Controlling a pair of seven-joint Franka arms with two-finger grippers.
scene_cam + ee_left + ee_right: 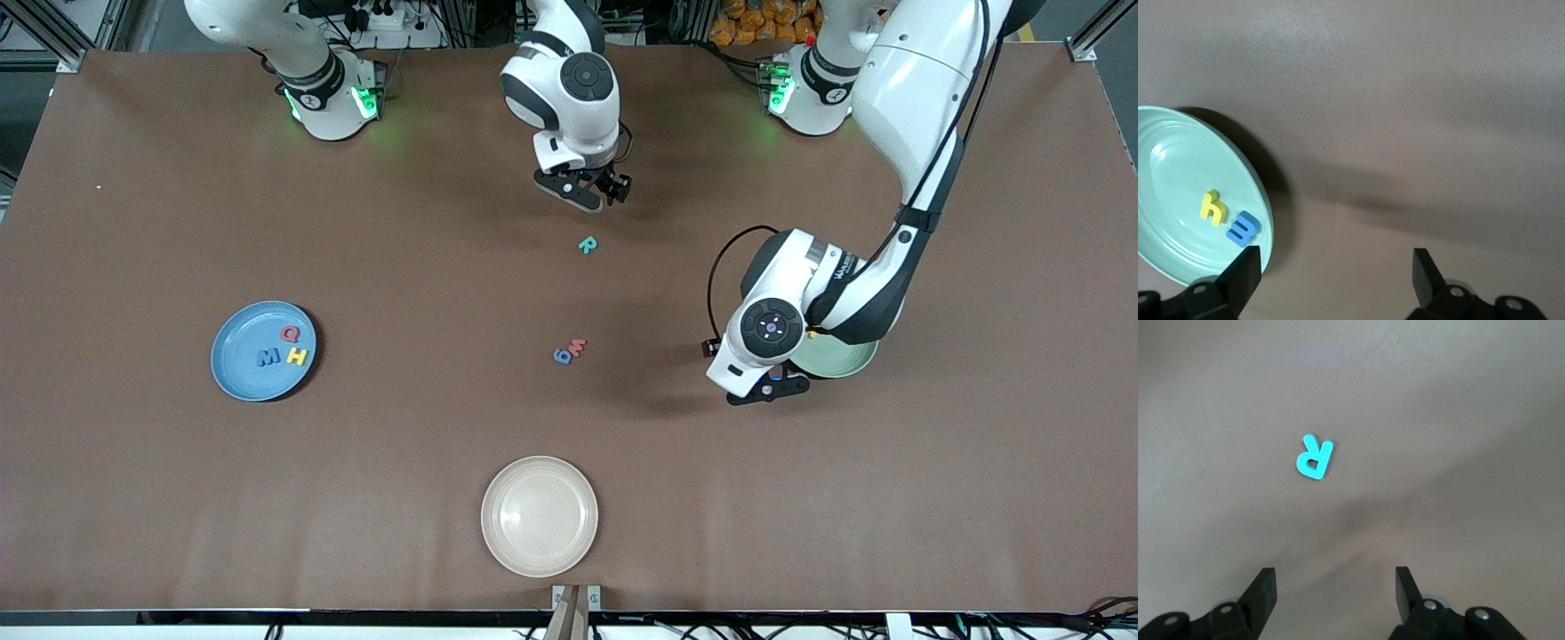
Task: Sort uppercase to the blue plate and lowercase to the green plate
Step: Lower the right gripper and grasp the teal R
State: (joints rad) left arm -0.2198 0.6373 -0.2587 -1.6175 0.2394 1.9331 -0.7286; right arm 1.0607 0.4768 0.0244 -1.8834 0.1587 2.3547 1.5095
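Both end effectors spread: right end effector (pixel 1335 587) over teal R (pixel 1314 457), left end effector (pixel 1338 270) beside green plate (pixel 1178 167).

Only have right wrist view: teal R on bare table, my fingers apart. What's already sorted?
Observer: Blue plate holds M, Q and H.
Operator: Green plate?
Observer: Green plate holds yellow h and blue m; left gripper hangs open at its edge.
Operator: Anything loose besides R?
Observer: Blue g and red m, touching, nearer the front camera than R.
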